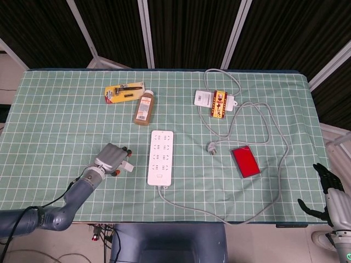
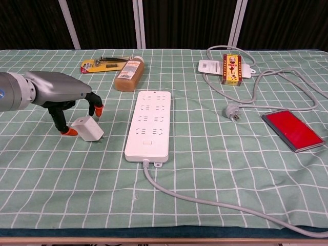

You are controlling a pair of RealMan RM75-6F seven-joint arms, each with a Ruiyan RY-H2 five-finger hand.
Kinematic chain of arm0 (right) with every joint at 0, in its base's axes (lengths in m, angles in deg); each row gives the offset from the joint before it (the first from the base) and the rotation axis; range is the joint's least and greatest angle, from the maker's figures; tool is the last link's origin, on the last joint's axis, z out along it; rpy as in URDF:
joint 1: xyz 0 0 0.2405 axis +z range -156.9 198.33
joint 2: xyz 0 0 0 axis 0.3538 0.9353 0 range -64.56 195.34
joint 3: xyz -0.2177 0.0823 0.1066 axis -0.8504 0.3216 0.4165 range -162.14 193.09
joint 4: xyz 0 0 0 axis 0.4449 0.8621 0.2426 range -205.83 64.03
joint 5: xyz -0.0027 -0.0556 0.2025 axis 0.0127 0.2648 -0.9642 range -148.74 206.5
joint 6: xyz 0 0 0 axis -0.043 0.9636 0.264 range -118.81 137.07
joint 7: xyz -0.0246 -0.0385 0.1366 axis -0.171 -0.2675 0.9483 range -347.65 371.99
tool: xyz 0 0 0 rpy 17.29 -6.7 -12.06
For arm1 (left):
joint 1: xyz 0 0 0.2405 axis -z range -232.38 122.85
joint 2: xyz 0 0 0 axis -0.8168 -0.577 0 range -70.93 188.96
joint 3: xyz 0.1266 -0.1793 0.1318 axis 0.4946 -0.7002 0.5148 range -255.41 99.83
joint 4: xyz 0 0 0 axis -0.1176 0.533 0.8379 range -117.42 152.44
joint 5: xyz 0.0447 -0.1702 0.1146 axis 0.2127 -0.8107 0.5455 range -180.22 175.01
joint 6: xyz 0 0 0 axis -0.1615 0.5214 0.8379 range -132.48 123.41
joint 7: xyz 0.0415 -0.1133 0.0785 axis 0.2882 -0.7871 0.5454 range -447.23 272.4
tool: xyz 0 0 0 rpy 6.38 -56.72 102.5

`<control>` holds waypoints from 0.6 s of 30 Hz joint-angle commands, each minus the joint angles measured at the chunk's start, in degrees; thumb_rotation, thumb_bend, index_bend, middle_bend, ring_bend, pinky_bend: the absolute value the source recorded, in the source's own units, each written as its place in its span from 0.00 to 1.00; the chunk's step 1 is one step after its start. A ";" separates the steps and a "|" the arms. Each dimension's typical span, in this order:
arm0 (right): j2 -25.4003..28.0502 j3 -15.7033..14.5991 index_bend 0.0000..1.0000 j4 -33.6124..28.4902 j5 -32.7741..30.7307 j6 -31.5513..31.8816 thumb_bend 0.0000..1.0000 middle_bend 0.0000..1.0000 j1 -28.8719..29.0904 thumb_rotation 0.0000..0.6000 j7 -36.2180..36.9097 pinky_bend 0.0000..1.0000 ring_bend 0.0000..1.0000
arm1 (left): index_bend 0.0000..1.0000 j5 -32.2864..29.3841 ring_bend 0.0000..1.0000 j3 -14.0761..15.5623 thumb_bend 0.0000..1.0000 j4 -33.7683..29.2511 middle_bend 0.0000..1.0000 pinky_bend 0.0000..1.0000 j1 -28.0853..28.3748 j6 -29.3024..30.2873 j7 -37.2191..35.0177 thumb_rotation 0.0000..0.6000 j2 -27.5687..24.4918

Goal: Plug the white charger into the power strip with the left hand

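White charger [image 1: 128,166]: in the head view we find it on the green checked tablecloth [image 1: 55,126], just left of the white power strip [image 1: 160,156] and partly under the left hand [image 1: 112,158]. The right hand [image 1: 330,193] hangs past the table's right edge, fingers spread and holding nothing. We also note a brown bottle [image 1: 144,107], a red flat case [image 1: 245,161] and a loose grey plug [image 1: 211,147].

In the chest view, the charger [image 2: 87,128] stands on the cloth, apart from the strip [image 2: 149,124]. The left hand [image 2: 64,100] arches over it, orange-tipped fingers [image 2: 97,109] apart on either side; we cannot tell whether they grip it.
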 commanded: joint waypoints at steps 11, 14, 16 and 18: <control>-0.04 0.02 0.00 -0.03 -0.04 0.02 0.34 0.00 -0.03 1.00 -0.06 0.00 0.00 | 0.39 3.44 0.84 1.03 0.25 2.32 0.38 0.93 0.26 -0.35 -4.50 1.00 1.72; -0.05 0.04 0.00 -0.03 -0.05 0.06 0.34 0.00 -0.05 1.00 -0.09 0.00 0.00 | 0.41 3.76 0.84 1.20 0.25 2.57 0.40 0.93 0.24 -0.35 -5.27 1.00 1.90; -0.06 0.04 0.00 -0.02 -0.05 0.05 0.34 0.00 -0.05 1.00 -0.11 0.00 0.00 | 0.42 3.91 0.84 1.33 0.27 2.71 0.42 0.93 0.22 -0.34 -5.58 1.00 2.05; -0.08 0.04 0.00 -0.02 -0.04 0.08 0.34 0.00 -0.05 1.00 -0.15 0.00 0.00 | 0.44 4.05 0.84 1.49 0.31 2.89 0.44 0.93 0.18 -0.32 -5.93 1.00 2.20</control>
